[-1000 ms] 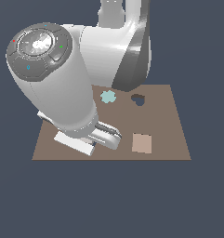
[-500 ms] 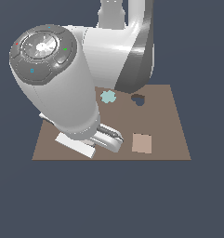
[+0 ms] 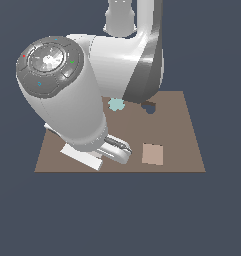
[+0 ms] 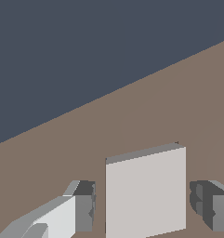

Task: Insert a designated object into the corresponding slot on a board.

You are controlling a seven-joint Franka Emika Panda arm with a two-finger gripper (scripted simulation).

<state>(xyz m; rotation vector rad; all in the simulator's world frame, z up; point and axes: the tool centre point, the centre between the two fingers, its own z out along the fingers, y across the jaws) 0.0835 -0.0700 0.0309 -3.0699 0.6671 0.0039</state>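
Gripper [image 4: 146, 204] spread, fingers [image 4: 83, 207] straddling grey tile [image 4: 146, 190] without touching; tile flat on board [image 4: 187, 93].

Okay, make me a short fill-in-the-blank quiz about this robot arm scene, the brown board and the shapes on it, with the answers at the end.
1. In the wrist view, the grey tile lies between the two ____ of the gripper.
2. The board is ____ in colour.
3. In the exterior view, the pinkish square lies nearer the board's ____ edge than the pale blue shape does.

Answers: fingers; brown; front
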